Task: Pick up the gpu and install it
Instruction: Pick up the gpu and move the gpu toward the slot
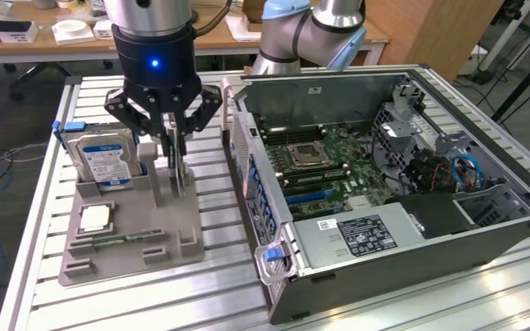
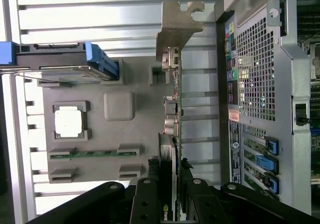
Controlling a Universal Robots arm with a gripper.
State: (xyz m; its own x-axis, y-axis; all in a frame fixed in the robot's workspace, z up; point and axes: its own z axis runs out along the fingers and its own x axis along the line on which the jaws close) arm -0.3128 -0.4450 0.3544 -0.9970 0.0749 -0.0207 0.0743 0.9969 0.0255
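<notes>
exterior view, gripper (image 1: 174, 152) above grey fixture (image 1: 127, 256), jaws closed on top edge of gpu (image 1: 180, 181), card upright above fixture, near hard drive (image 1: 107, 162), wrist view, fingers (image 2: 150, 199) clamping card from both sides, silver bracket (image 2: 175, 28) at far end, computer case (image 2: 260, 83) alongside

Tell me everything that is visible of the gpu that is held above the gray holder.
The gpu is a thin green circuit board with a black cooler block and a silver metal end bracket, bent at its tip. It is held upright above the gray holder, beside the open computer case and not yet inside it. The end effector grips its upper edge, one finger on each face.
</notes>
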